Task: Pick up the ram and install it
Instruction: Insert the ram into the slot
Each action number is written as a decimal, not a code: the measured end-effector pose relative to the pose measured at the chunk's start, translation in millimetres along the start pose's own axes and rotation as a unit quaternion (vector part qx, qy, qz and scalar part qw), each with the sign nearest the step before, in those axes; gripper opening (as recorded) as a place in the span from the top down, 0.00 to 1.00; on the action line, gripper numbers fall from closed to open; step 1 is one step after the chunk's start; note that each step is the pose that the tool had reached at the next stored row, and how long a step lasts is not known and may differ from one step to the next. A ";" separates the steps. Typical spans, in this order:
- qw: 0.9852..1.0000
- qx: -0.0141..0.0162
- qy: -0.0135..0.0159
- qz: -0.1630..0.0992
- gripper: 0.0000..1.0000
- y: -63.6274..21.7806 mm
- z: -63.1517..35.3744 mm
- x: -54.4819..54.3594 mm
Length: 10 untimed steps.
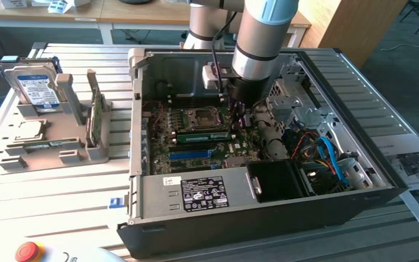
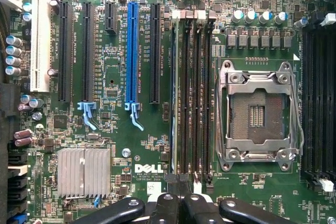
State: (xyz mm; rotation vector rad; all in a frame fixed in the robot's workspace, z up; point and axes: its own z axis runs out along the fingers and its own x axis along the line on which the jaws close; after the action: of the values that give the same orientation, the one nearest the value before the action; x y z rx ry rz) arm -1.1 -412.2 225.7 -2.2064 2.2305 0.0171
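The ram [image 1: 202,136] is a thin green stick standing on edge in a memory slot of the motherboard [image 1: 195,155], right beside the empty CPU socket [image 1: 198,117]. From above, the ram [image 2: 174,98] is a narrow line in the outermost slot of the bank next to the CPU socket [image 2: 257,114]. My gripper [image 1: 240,113] hangs inside the open computer case, just above the board near one end of the ram. Its black fingers [image 2: 167,209] are pressed together, and the gripper [image 2: 178,203] is shut with nothing between them.
The black case [image 1: 268,218] walls surround the arm, with the power supply [image 1: 202,194] in front and cables [image 1: 326,153] at the exterior view's right. A grey holder [image 1: 57,155] at the exterior view's left carries a hard drive [image 1: 35,87], a CPU chip [image 1: 28,130] and another green stick [image 1: 96,117].
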 end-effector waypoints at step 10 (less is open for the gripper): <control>1.000 0.000 0.000 0.000 0.89 0.0 0.8 0.0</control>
State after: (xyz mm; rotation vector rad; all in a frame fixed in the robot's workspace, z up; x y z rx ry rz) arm -1.1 -412.2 224.9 -2.2065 2.2305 0.0169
